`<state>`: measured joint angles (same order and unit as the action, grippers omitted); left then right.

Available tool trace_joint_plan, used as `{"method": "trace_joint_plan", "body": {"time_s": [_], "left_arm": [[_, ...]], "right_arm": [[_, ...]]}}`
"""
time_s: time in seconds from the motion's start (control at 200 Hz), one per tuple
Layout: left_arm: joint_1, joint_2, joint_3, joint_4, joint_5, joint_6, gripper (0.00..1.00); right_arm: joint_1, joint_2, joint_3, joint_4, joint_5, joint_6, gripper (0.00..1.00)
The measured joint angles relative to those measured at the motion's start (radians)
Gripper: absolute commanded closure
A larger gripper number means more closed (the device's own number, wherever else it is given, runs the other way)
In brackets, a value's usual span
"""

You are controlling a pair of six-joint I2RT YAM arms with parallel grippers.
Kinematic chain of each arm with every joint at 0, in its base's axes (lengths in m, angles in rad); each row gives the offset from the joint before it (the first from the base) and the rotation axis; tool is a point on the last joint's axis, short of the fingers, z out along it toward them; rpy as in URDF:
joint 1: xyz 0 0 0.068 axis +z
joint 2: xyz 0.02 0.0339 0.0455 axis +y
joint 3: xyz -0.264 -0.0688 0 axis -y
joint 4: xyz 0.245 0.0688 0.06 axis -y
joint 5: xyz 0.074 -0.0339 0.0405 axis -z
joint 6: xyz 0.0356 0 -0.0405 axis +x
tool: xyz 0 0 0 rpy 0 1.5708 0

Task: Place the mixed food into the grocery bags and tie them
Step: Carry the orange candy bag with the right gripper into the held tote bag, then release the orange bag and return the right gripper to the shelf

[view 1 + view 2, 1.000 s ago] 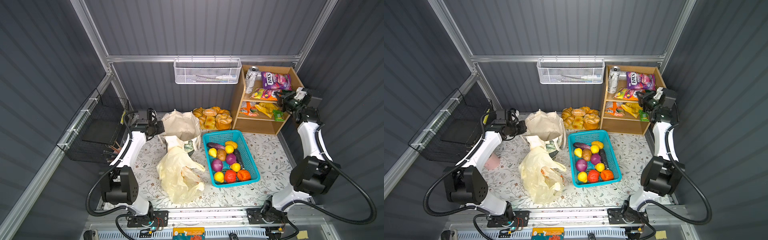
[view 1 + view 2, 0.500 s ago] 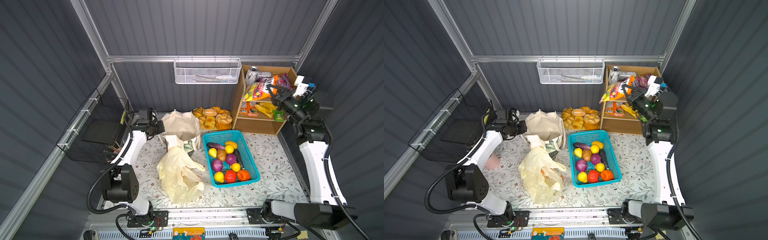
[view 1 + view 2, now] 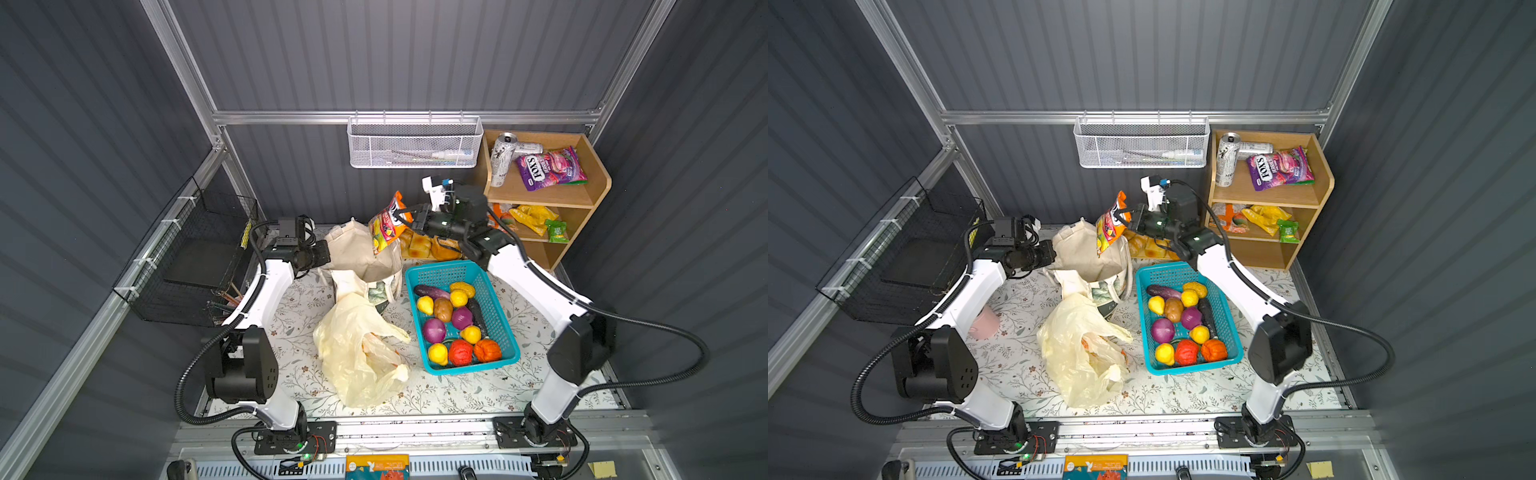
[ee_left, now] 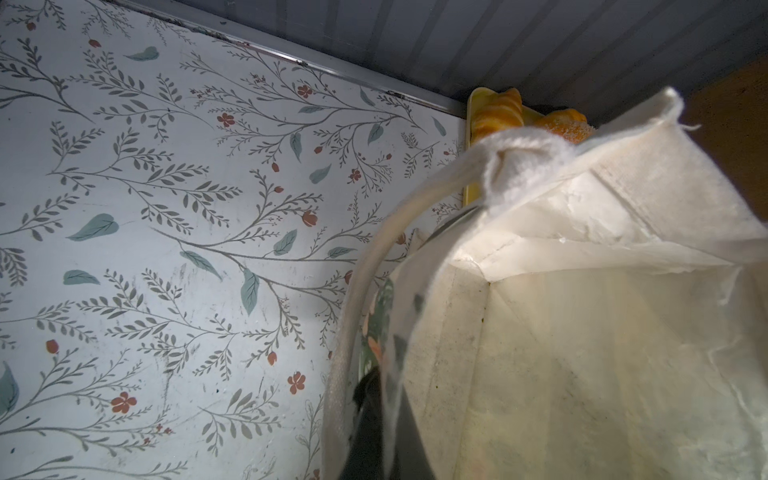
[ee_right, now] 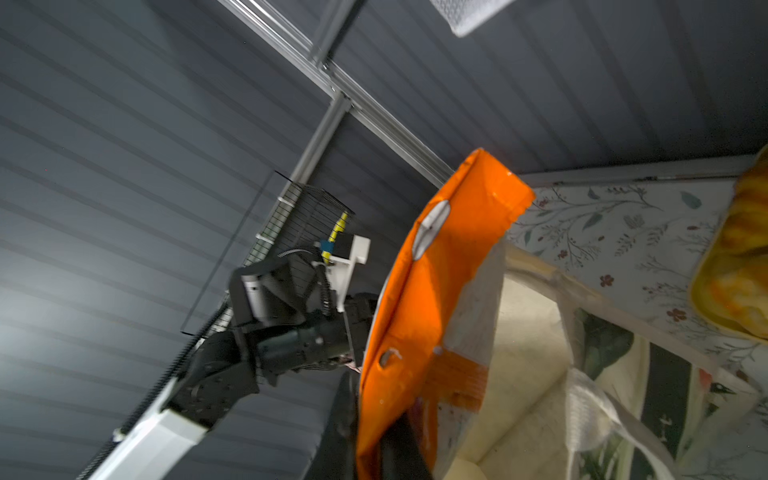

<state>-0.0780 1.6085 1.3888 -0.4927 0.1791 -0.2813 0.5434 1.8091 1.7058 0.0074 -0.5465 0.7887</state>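
Observation:
The beige canvas tote [image 3: 357, 249] [image 3: 1084, 253] stands open at the back middle. My left gripper [image 3: 328, 255] [image 4: 382, 399] is shut on the tote's [image 4: 582, 332] left rim. My right gripper [image 3: 406, 219] [image 5: 370, 436] is shut on an orange candy packet [image 3: 386, 222] [image 5: 436, 291], which hangs just above the tote's mouth. The cream-yellow plastic bag [image 3: 357, 349] lies crumpled in front, with something orange inside. A purple FOX'S packet [image 3: 550, 168] lies on the top shelf. A purple onion [image 3: 434, 330] and a dark eggplant [image 3: 430, 292] lie in the turquoise basket [image 3: 440, 272].
A wooden shelf unit [image 3: 598, 191] at the back right holds cans and more packets. A tray of buns [image 3: 432, 247] sits behind the basket. A white mesh basket [image 3: 415, 143] hangs on the back wall, a black wire basket [image 3: 199, 257] on the left. A pink cup [image 3: 986, 324] stands by the left arm.
My right arm has swung left from the shelf, carrying the orange packet to above the tote. The left arm has stayed on the tote's rim.

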Motion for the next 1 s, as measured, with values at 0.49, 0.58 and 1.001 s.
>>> {"method": "trace_joint_plan", "body": {"time_s": [0.49,0.58,1.001], "left_arm": [[-0.002,0.000,0.000,-0.002,0.001,0.001,1.00],[-0.002,0.000,0.001,-0.003,-0.002,0.002,1.00],[-0.002,0.000,0.002,-0.003,-0.002,0.001,1.00]], "right_arm": [[0.032,0.145,0.094,-0.214,-0.013,-0.161,0.35],[-0.038,0.010,0.048,-0.217,-0.039,-0.164,0.35],[-0.665,-0.467,-0.095,-0.164,0.050,-0.047,0.22]]}}
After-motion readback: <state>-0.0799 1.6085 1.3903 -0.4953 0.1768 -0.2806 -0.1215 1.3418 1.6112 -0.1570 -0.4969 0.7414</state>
